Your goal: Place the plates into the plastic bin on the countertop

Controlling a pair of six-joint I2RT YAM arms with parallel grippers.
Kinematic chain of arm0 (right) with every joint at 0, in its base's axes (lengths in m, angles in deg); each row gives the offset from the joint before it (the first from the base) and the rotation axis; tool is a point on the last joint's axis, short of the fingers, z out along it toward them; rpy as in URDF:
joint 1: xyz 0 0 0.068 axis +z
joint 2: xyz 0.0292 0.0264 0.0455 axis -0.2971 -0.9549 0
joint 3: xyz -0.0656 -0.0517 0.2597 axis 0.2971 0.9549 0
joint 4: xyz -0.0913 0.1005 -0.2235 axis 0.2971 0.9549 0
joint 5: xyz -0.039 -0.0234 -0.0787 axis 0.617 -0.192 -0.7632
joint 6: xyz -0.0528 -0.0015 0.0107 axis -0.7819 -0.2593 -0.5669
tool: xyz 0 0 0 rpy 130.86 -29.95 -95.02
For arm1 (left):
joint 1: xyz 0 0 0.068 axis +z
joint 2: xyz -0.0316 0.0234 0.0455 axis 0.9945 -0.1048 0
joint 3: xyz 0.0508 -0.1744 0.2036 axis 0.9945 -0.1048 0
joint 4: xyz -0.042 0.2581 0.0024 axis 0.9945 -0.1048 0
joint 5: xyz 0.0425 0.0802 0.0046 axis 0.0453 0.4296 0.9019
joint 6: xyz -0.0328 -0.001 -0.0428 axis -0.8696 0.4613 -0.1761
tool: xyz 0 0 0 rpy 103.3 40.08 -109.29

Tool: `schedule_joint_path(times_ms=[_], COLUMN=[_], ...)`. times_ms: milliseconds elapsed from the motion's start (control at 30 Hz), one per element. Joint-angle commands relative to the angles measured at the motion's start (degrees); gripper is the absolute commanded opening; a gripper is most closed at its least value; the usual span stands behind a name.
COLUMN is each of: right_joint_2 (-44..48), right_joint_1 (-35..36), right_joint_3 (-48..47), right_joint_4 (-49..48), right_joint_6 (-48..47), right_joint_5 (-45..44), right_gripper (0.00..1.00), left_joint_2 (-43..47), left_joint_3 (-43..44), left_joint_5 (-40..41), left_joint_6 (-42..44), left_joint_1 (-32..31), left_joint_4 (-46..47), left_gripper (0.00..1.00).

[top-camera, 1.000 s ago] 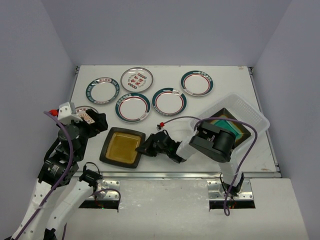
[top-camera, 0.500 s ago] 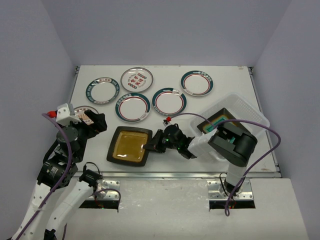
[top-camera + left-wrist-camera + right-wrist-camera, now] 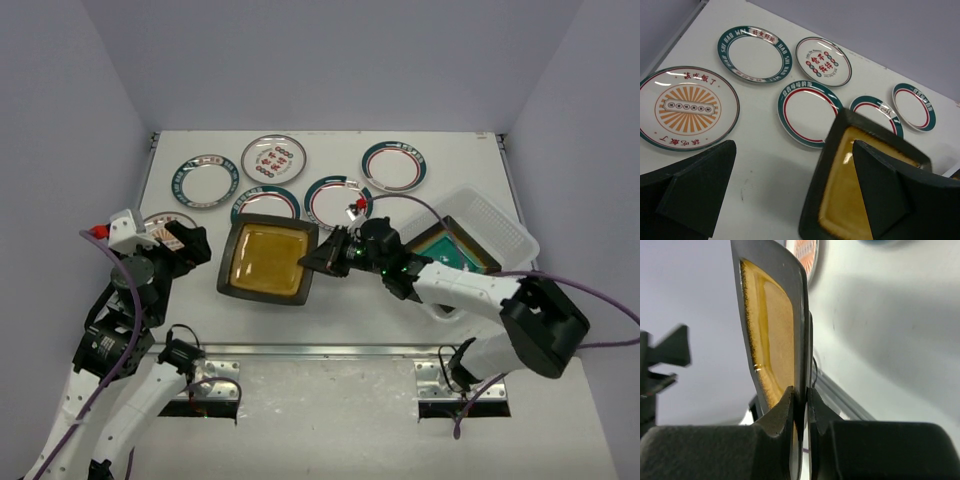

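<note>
Holding amber plate (image 3: 265, 260) by its rim in clamped right gripper (image 3: 330, 255), tilted, aloft over countertop (image 3: 450, 150) left of bin (image 3: 505, 225). Swing right, level it, lower onto what seems a teal plate (image 3: 452, 246) already inside, then let go. Leave left gripper (image 3: 190, 245), spread wide and empty, parked.

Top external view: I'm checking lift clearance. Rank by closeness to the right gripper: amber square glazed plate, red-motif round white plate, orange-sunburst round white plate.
1. Amber square glazed plate, clamped by the right gripper.
2. Red-motif round white plate, back centre-left.
3. Orange-sunburst round white plate, far left.
</note>
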Motion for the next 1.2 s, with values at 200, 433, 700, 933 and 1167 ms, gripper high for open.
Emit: schedule_joint_path(times_ms=[200,433,700,933,1167], right_joint_2=[27.3,32.3,33.5,32.0,33.3], right_joint_1=[-29.8,-60.9,-77.5,-83.1,-83.4], right_joint_3=[-4.1,-2.6,0.7,-1.5,-1.1], right_joint_4=[24.1,31.4,33.0,45.2,54.1], right_joint_6=[-4.0,-3.4,-6.5,-22.7,-32.3], right_joint_5=[2.2,20.5,31.0,30.9,24.8], right_gripper=[0.00,0.00,0.00,0.00,0.00], left_joint_2=[-0.3,-1.5,-2.5,-2.3,-3.0], left_joint_3=[0.1,-0.1,-0.5,-0.4,-0.3], left_joint_5=[0.5,-0.3,-0.8,-0.5,-0.4], left_joint_6=[-0.4,-0.3,-0.3,-0.3,-0.3], left_joint_1=[-0.3,-0.5,-1.4,-2.4,-4.5], left_joint_4=[1.8,2.2,2.3,2.3,2.3], left_gripper=[1.00,1.00,1.00,1.00,1.00])
